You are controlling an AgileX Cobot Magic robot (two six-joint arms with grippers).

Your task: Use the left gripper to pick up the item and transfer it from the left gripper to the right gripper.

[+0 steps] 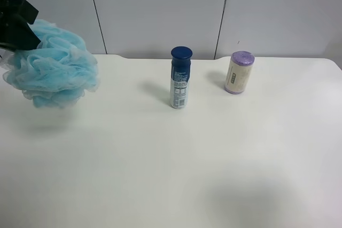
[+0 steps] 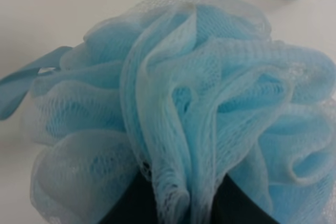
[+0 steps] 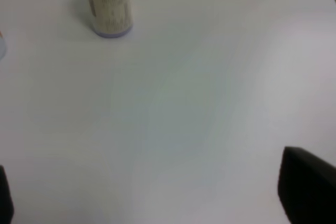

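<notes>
The item, a fluffy light-blue mesh pouf (image 1: 53,65), hangs in the air above the white table (image 1: 160,158) at the exterior high view's far left, with its faint shadow on the table below. My all-black left gripper (image 1: 24,33) is shut on its top. In the left wrist view the pouf (image 2: 199,103) fills the frame, pinched between the black fingers of the gripper (image 2: 178,205). My right gripper (image 3: 157,198) is open and empty over bare table; only its two fingertips (image 3: 307,192) show. It is out of the exterior high view.
A dark-blue-capped spray bottle (image 1: 180,77) stands upright at the table's back middle. A cream canister with a purple lid (image 1: 238,72) stands to its right and also shows in the right wrist view (image 3: 107,3). A white panelled wall runs behind the table.
</notes>
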